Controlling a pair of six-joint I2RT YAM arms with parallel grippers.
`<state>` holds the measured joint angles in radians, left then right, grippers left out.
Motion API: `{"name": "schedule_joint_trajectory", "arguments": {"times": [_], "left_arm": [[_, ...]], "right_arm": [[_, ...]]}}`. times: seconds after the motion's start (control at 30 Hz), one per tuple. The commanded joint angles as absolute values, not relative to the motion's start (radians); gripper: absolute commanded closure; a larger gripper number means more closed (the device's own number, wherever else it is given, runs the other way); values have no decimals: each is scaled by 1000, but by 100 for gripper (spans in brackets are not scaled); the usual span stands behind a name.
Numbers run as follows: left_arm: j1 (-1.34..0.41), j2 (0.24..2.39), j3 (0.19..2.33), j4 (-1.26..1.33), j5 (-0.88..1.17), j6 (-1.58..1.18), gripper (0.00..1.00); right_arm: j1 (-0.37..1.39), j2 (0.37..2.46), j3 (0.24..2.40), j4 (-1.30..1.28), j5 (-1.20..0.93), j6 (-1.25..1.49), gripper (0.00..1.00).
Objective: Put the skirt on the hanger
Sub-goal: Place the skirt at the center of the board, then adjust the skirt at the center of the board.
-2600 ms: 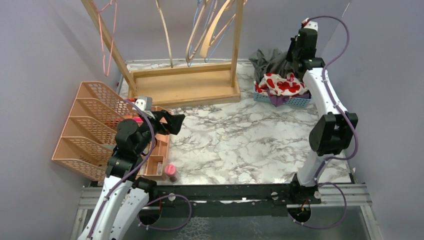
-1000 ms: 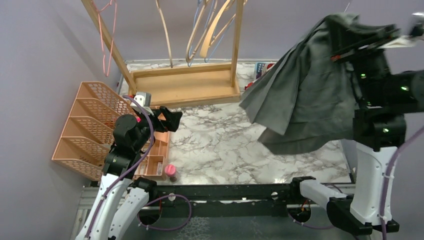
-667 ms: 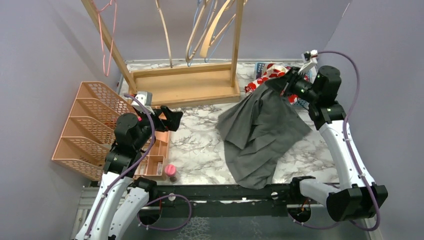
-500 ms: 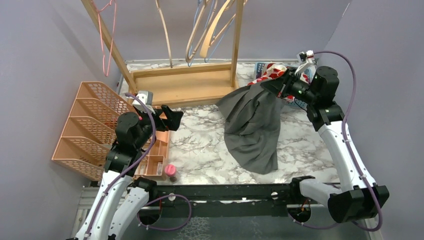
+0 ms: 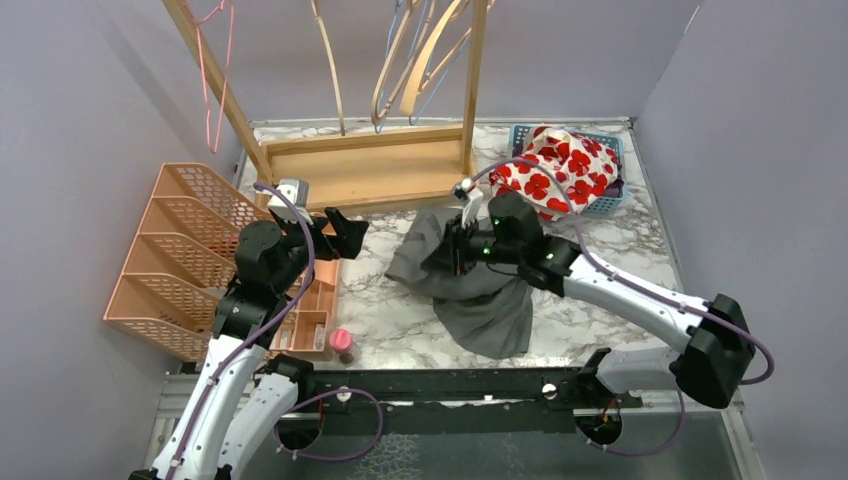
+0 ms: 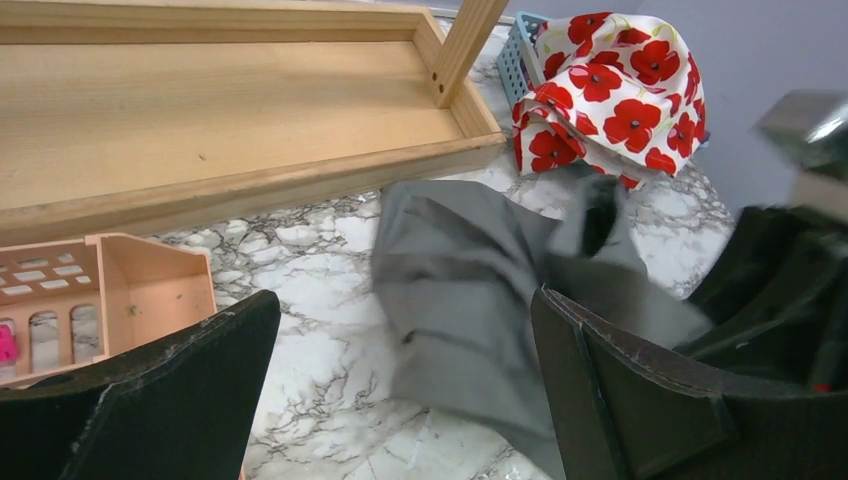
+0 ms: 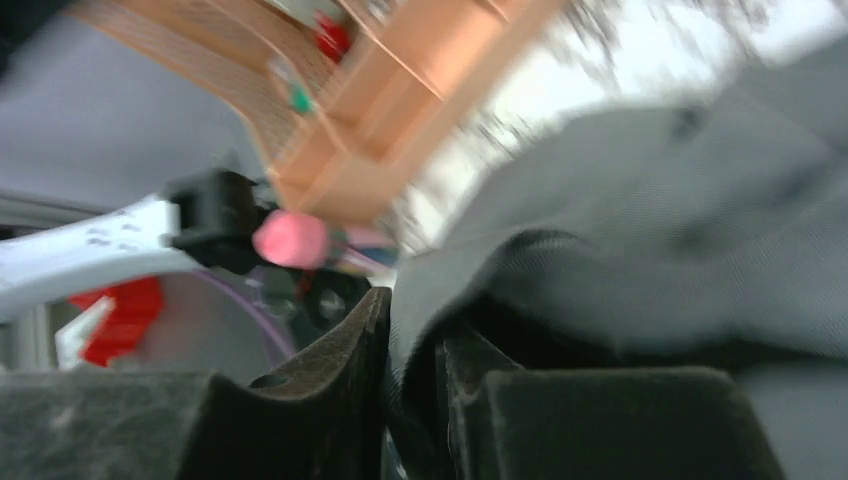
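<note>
Skirt [image 5: 490, 310], dark grey cloth, mid white-marble tabletop [image 5: 395, 320], fold nipped in R gripper [image 5: 452, 255]; L gripper [image 5: 345, 228] fingers spread wide.

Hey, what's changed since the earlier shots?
The right end effector pulled the skirt out of the basket, swung it high, then carried it left and down onto the table by the rack, cloth between its fingers. The left end effector stayed open, in place.
</note>
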<state>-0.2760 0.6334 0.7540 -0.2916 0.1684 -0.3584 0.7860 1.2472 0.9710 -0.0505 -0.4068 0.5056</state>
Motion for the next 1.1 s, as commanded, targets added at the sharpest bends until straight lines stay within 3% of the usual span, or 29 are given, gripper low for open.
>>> {"name": "schedule_joint_trajectory", "arguments": {"times": [0.0, 0.07, 0.1, 0.23, 0.37, 0.63, 0.87, 1.07], "left_arm": [[-275, 634, 743, -266, 160, -350, 1], [-274, 639, 741, -266, 158, -348, 1], [-275, 642, 741, -264, 158, -348, 1], [-275, 658, 739, -261, 168, -351, 1], [-274, 671, 723, -249, 195, -376, 1], [-274, 758, 679, -241, 340, -485, 2], [-278, 895, 653, -319, 473, -552, 12], [-329, 920, 619, -322, 508, -589, 14]], "right_arm": [[810, 1277, 911, -97, -177, 523, 63], [810, 1277, 919, -136, -69, 525, 39], [810, 1281, 941, -169, -17, 511, 32], [808, 1294, 1035, -259, 163, 453, 19], [792, 1311, 1090, -298, 306, 444, 19], [752, 1412, 1095, -395, 351, 531, 19], [731, 1620, 1215, -492, 448, 547, 18], [726, 1805, 1348, -614, 578, 596, 19]]}}
